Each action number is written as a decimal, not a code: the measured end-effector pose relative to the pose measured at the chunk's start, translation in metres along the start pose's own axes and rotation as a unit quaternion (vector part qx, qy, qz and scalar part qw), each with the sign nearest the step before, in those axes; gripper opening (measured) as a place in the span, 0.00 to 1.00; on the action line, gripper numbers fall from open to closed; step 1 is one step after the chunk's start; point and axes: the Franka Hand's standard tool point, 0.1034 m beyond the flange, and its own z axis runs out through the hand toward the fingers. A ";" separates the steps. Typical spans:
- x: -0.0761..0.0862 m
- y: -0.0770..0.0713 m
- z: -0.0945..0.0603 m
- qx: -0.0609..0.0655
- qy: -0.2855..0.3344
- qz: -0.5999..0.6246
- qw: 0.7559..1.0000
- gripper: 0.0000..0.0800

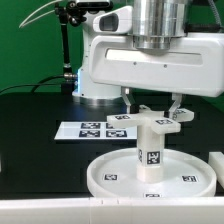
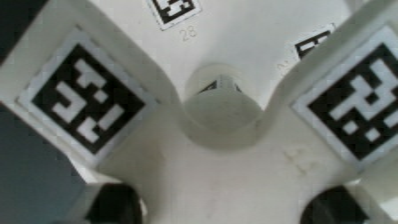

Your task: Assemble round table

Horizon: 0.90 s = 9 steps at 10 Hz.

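The large rimmed round disc [image 1: 103,175] lies flat on the black table at the front. The short thick cylinder leg [image 1: 150,152] stands upright on its middle, a tag facing the camera. The cross-shaped base piece [image 1: 157,119] sits on top of the leg. My gripper [image 1: 154,108] comes straight down over it, with a finger on either side, shut on the base piece. In the wrist view the base piece [image 2: 214,110] fills the picture, showing the notch between two of its tagged arms. The dark fingertips [image 2: 111,205] press against its sides around my gripper [image 2: 231,205].
The marker board [image 1: 95,128] lies flat behind the disc. The arm's white base [image 1: 100,80] and a black pole [image 1: 66,50] stand at the back. A white object [image 1: 218,165] shows at the exterior view's right edge.
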 end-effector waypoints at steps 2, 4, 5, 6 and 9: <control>0.000 0.000 0.000 0.000 0.000 0.037 0.999 0.55; -0.001 -0.001 0.000 0.001 -0.001 0.106 0.994 0.55; -0.001 -0.001 0.000 0.003 -0.003 0.143 0.990 0.55; 0.001 0.001 0.000 0.008 -0.008 0.171 0.985 0.55; -0.001 -0.001 -0.001 0.012 -0.016 0.292 0.956 0.55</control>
